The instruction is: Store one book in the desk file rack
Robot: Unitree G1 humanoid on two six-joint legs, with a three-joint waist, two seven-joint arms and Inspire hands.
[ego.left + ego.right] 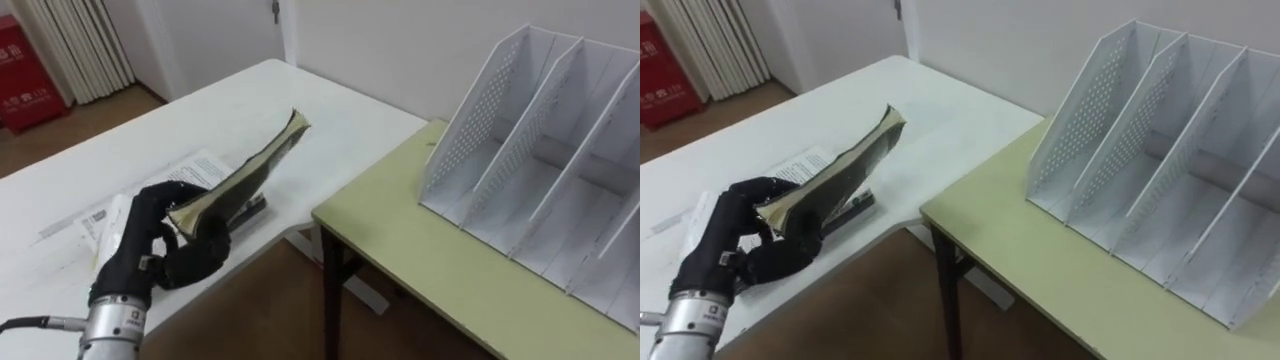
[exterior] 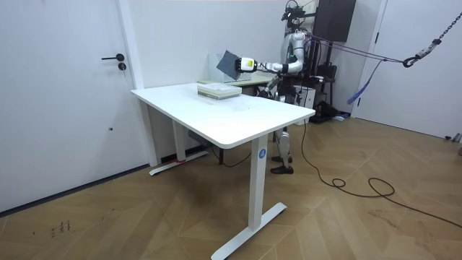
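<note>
My left hand (image 1: 165, 245) is shut on the lower end of a thin dark-covered book (image 1: 245, 170). It holds the book tilted up off the white table (image 1: 230, 110), with the free end pointing away to the right. The white perforated file rack (image 1: 540, 160) stands with several open slots on the green desk (image 1: 430, 260) to the right, well apart from the book. In the room view I stand behind the white table (image 2: 216, 115), left hand (image 2: 246, 63) raised with the book (image 2: 229, 63).
Printed papers and books (image 1: 110, 215) lie stacked on the white table under my hand, with a dark book (image 1: 250, 212) at the table's edge. The two tables meet edge to edge. A red box (image 1: 20, 70) stands far left by the wall.
</note>
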